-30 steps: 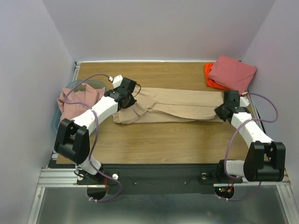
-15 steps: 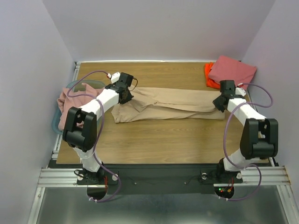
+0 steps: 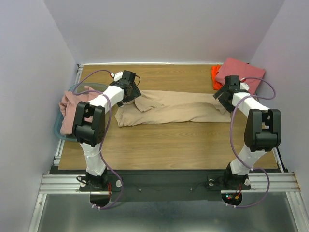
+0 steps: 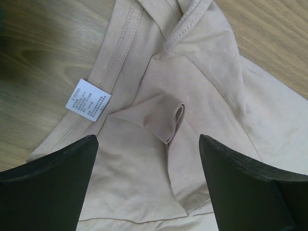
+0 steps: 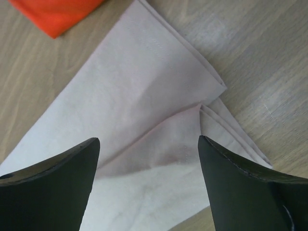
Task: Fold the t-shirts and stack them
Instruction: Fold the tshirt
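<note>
Limp, light tan t-shirt point(image 3: 174, 107) lay lengthwise on a desk point(image 3: 169, 145). Left tool point(image 4: 147, 140) hung spread over its stitched hem, right tool point(image 5: 149, 142) spread over the far corners, probably the best holds.

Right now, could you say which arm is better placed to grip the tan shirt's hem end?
Likely left: its open hand hangs over the tan shirt's care label, by the hem; the right hand is at the far end.

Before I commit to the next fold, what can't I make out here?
Label print on the tan shirt: left wrist view, too small to read.
Orange shirt: top view, mostly under the salmon-red shirt; right wrist view, cut by the top edge.
Teal bin: top view, largely covered by the pink shirt and left arm.
</note>
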Controlling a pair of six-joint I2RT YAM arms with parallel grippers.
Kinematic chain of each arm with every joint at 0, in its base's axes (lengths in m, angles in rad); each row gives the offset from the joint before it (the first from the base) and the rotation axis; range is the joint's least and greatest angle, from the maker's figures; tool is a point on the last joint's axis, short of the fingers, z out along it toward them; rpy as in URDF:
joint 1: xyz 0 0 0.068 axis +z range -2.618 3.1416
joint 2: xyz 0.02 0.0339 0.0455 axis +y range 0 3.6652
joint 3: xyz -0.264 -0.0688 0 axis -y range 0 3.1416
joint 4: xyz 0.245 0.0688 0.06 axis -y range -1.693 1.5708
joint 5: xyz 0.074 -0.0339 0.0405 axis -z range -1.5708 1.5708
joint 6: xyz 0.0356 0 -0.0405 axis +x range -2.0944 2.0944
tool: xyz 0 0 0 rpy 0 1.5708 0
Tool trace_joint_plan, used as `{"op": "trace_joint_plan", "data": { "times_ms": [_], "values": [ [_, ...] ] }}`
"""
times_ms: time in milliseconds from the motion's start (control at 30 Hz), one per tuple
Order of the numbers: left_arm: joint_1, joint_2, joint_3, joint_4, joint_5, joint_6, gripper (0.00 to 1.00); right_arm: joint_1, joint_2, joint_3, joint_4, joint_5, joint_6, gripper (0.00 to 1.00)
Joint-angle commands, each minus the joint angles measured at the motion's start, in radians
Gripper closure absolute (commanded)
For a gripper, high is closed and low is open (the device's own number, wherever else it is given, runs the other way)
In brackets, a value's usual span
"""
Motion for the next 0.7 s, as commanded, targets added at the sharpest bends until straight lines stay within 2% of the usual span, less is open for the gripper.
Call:
{"op": "trace_joint_plan", "data": {
  "times_ms": [0, 167, 300, 500, 667],
  "values": [
    [0.001, -0.09, 0.018, 0.021, 0.03, 0.012, 0.02, -0.004, -0.126, -0.003, 0.028, -0.059, -0.057, 0.09],
    [-0.016, -0.187, -0.088, 0.078, 0.1, 0.0, 0.02, -0.002, -0.213, -0.089, 0.034, -0.22, -0.093, 0.0],
    [-0.062, -0.234, -0.19, 0.128, 0.137, -0.023, 0.02, 0.008, -0.235, -0.146, 0.049, -0.311, -0.119, 0.0],
    [-0.091, -0.233, -0.252, 0.187, 0.205, -0.04, 0.02, 0.027, -0.166, -0.134, 0.089, -0.431, -0.171, 0.0],
    [-0.103, -0.176, -0.246, 0.201, 0.208, -0.052, 0.01, 0.05, -0.073, -0.112, 0.109, -0.408, -0.151, 0.0]
  ]
}}
